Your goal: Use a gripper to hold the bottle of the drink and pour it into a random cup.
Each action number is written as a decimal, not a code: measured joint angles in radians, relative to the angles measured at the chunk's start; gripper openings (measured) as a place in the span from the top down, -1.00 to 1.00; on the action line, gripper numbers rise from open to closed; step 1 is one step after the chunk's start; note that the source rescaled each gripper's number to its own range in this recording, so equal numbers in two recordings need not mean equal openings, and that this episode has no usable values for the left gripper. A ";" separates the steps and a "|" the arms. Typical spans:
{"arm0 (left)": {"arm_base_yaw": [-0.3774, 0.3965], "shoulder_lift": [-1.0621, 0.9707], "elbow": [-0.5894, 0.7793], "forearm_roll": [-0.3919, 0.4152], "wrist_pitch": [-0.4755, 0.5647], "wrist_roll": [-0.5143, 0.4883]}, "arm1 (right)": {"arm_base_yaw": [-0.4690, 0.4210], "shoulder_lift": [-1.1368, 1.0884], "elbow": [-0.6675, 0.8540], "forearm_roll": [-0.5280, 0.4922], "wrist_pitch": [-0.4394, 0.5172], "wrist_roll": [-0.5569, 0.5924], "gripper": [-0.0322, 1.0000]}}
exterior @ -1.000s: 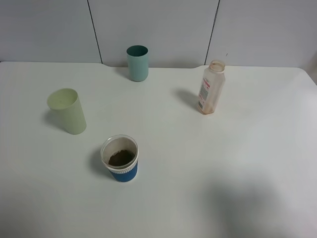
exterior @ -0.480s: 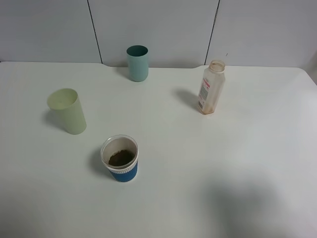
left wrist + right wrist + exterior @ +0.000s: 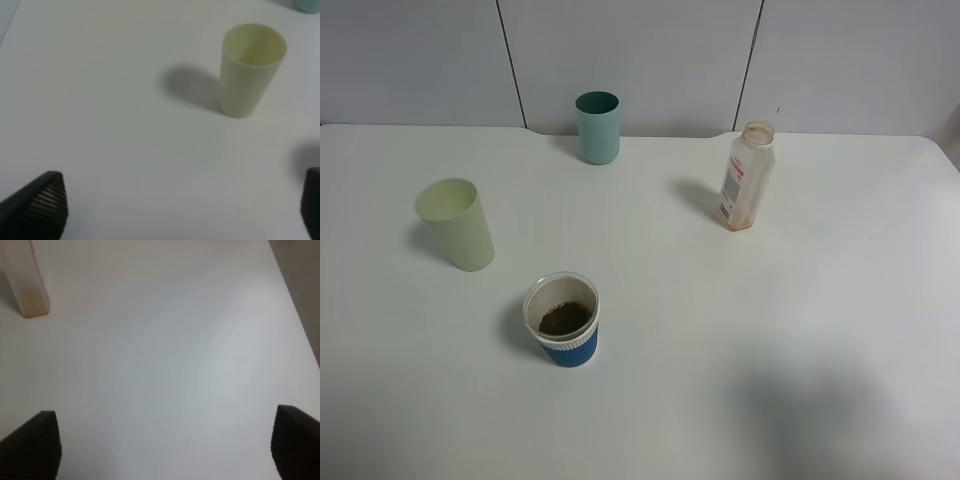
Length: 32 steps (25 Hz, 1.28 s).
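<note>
The bottle stands upright and uncapped at the back right of the white table, with a little brown drink at its bottom. Its lower part shows in the right wrist view, well away from my right gripper, whose fingers stand wide apart with nothing between them. The cup, ribbed with a blue bottom band, stands front left with brown drink inside. My left gripper is open over bare table, short of the pale-green cup. Neither arm appears in the high view.
A tall pale-green cup stands at the left and a teal cup at the back by the wall. In the right wrist view the table's edge runs close by.
</note>
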 joint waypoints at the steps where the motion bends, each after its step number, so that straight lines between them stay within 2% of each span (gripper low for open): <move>1: 0.000 0.000 0.000 0.000 0.000 0.000 | 0.000 0.000 0.000 0.000 0.000 0.000 -0.49; 32: 0.000 0.000 0.000 0.000 0.000 0.000 | 0.000 0.000 0.000 0.000 0.000 0.000 -0.49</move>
